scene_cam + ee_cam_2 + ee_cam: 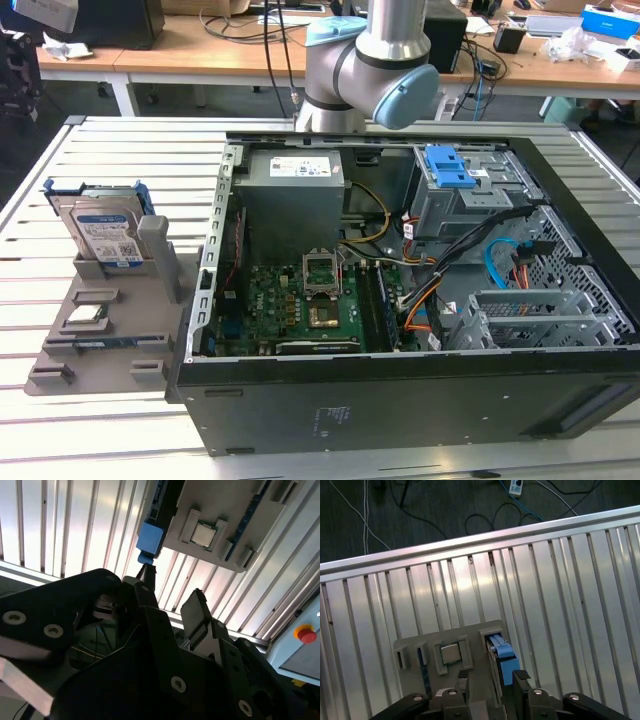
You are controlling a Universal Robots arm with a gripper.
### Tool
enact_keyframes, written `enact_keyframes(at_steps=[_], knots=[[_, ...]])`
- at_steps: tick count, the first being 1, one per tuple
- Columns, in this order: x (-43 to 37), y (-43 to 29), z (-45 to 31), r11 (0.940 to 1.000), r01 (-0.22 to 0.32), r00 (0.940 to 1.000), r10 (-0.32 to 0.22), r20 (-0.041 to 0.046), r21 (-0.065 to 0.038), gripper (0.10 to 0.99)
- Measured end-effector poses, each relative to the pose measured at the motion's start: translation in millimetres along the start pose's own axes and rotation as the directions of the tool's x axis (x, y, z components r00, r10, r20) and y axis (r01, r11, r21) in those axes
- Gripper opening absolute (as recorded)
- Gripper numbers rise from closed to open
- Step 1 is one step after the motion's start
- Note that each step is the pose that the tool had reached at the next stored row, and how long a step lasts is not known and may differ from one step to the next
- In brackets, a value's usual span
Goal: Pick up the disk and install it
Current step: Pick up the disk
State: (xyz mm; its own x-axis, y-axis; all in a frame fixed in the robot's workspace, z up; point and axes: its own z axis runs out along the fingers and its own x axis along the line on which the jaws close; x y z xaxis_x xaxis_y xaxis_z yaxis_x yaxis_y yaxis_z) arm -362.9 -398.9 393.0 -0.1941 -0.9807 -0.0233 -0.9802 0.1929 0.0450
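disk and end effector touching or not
Apart. In the exterior view the disk stands in its grey holder with nothing on it; the first wrist view shows the open end effector high above it.

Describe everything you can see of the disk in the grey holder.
The disk is a rectangular silver metal hard drive with a white-and-blue label, framed in bright blue plastic. It stands on edge, a little tilted, in a slot of the grey holder on the slatted table, at the exterior view's left of the open computer case. Only the holder touches it; in the first wrist view the open claw hangs clear of it.
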Motion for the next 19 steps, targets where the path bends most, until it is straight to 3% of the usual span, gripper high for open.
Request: enact_keyframes(at_steps=[1, 8, 15, 19], knots=[[0.0, 0.0, 0.0, 1.0000, 0.001, 1.0000, -0.001, 0.0000, 0.000, 0.482], [-3.4, 0.6, 0.1, 1.0000, 0.002, 1.0000, -0.002, -0.0001, 0.000, 0.482], [-24.1, 3.7, 0.7, 1.0000, 0.002, 1.0000, -0.002, -0.0001, 0.000, 0.482], [-31.5, 4.7, 1.0, 1.0000, 0.003, 1.0000, -0.003, -0.0001, 0.000, 0.482]])
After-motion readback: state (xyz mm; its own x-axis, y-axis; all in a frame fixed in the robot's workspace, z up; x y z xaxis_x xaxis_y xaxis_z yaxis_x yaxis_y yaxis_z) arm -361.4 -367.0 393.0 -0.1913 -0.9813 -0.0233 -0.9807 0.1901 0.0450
